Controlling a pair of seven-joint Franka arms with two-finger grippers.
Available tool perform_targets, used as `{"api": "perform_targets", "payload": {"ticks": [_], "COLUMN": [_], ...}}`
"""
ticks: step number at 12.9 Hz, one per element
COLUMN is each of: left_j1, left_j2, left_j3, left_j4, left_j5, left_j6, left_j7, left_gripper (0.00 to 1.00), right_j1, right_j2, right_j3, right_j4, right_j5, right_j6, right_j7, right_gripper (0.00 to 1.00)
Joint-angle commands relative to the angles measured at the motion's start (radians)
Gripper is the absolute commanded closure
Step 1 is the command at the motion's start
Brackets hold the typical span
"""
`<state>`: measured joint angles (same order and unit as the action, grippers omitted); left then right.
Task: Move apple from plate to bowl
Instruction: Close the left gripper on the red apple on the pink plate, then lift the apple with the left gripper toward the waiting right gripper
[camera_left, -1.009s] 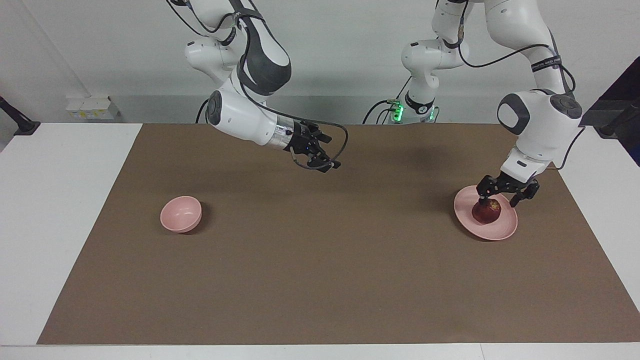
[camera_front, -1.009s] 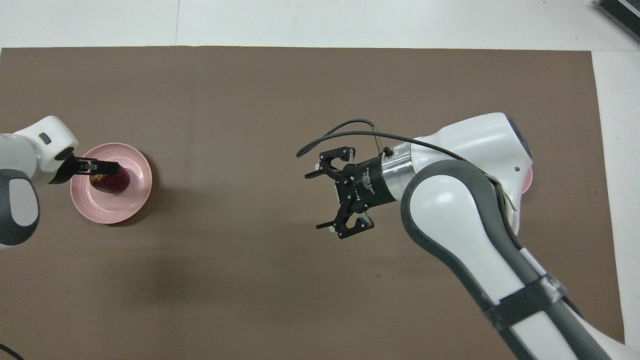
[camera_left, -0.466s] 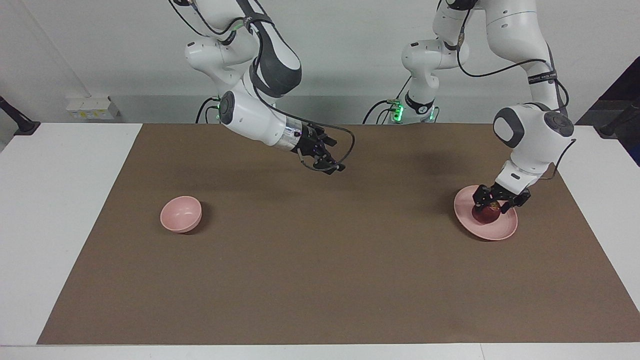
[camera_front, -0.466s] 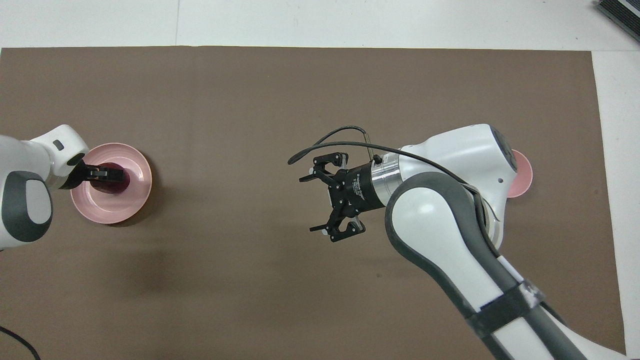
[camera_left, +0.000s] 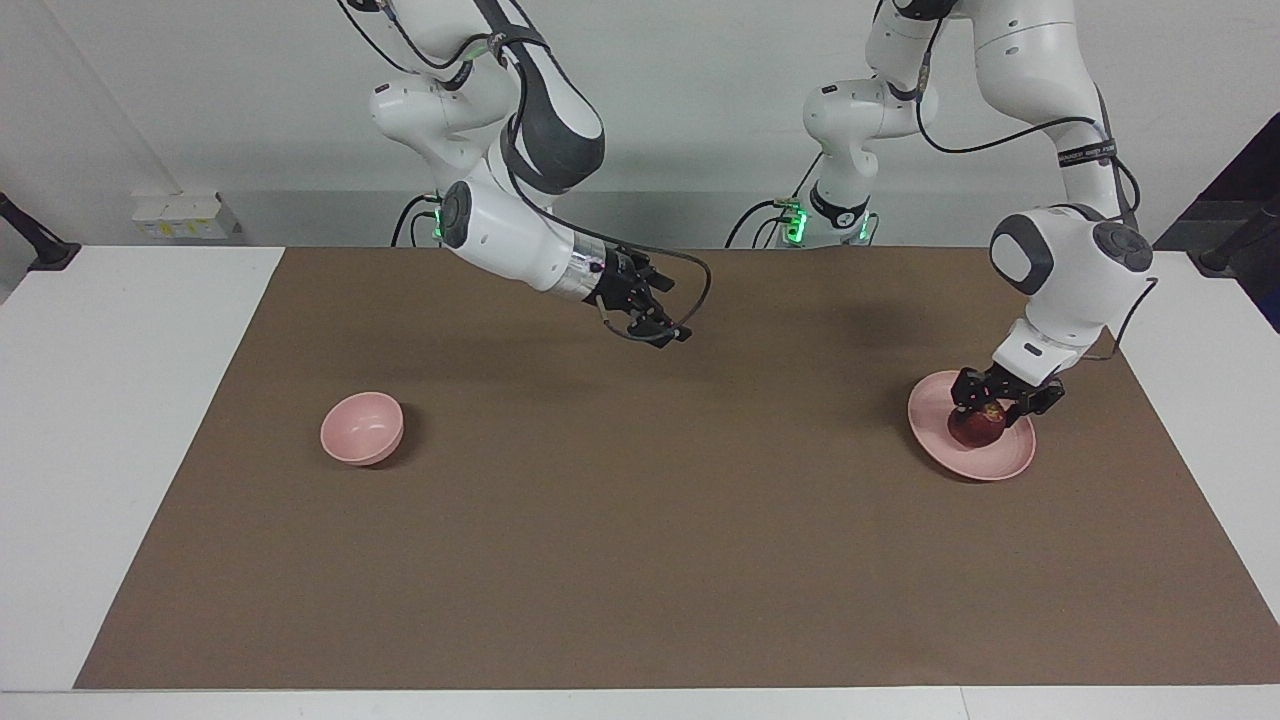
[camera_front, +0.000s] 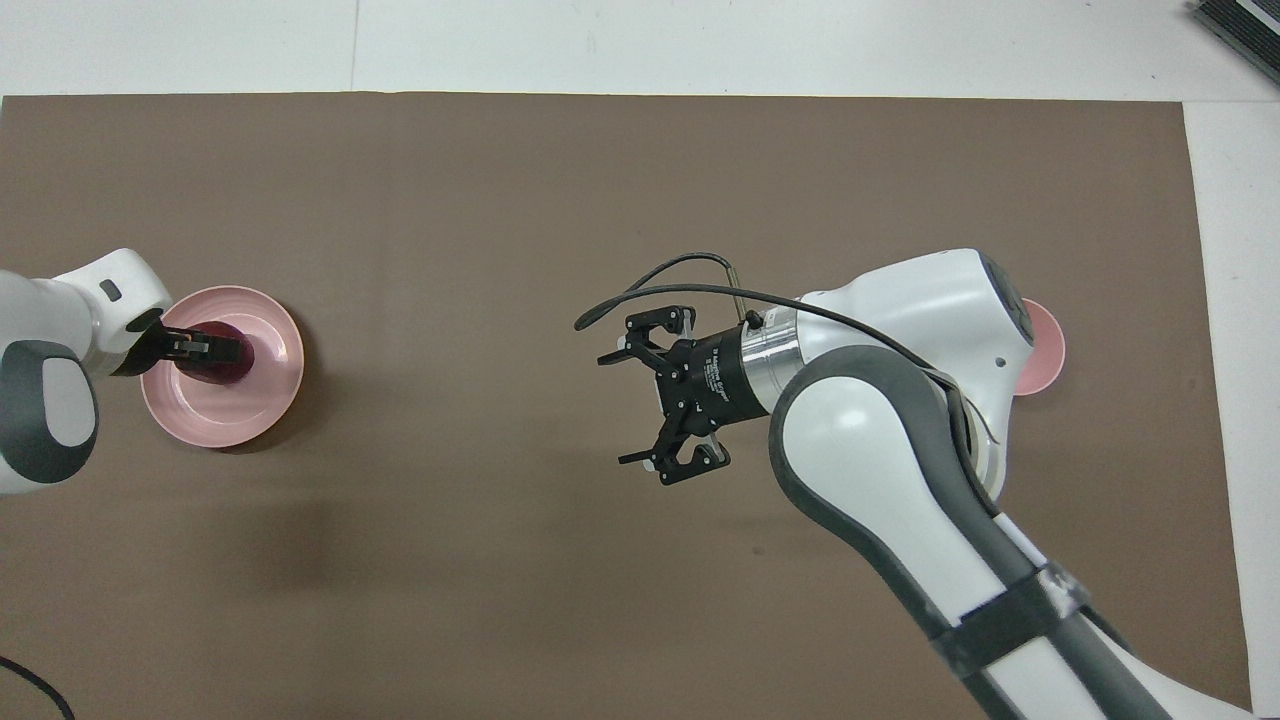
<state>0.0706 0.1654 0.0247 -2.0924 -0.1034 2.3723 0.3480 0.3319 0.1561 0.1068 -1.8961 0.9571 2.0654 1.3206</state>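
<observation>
- White table (camera_left: 120, 450) carries a brown mat (camera_left: 640, 540); a pale wall stands at the robots' end.
- Apple (camera_left: 978, 428) sits on the pink plate (camera_left: 985, 462) at the left arm's end of the table.
- Left end effector (camera_left: 998, 398) is down at the apple, fingers narrowed against its sides; it appears to be gripping.
- Right end effector (camera_left: 655, 322) waits spread wide over mid-mat.
- Bowl (camera_left: 361, 428) stands well apart, at the right arm's end.
- Recommendation: confirm a centred, firm grip, then lift straight up, clearing the rim before any travel.
</observation>
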Motion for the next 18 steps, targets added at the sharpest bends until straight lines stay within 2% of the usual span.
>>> {"api": "perform_targets", "payload": {"ticks": [1,3,6,9,16,18], "left_j1": [-0.005,-0.009,-0.044,-0.087,-0.094,-0.092], "left_j2": [-0.044,-0.082,-0.128,-0.130,-0.129,-0.133], "left_j3": [-0.006,-0.012,-0.026,-0.026,-0.100,-0.136], "left_j4": [0.055,0.086,0.088,0.089,0.088,0.086], "left_j5": [-0.012,-0.033,-0.204,-0.353,-0.720,-0.820], "left_j6": [-0.103,-0.175,-0.196,-0.196,-0.211,-0.203], "left_j7": [0.019,0.017,0.017,0.016,0.006,0.000], "left_gripper": [1.00,1.00,1.00,1.00,1.00,1.00], "right_j1": [0.004,0.004,0.004,0.006,0.006,0.007], "right_j2": [-0.023,-0.023,-0.023,-0.023,-0.021,-0.021], "right_j3": [0.001,0.001,0.002,0.007,0.007,0.008], "right_j4": [-0.024,-0.024,-0.023,-0.023,-0.021,-0.023], "right_j5": [0.012,0.012,0.020,0.022,0.046,0.074], "right_j6": [0.024,0.024,0.025,0.033,0.038,0.086], "right_j7": [0.017,0.020,0.020,0.023,0.019,0.026], "right_gripper": [0.00,0.00,0.00,0.00,0.00,0.00]}}
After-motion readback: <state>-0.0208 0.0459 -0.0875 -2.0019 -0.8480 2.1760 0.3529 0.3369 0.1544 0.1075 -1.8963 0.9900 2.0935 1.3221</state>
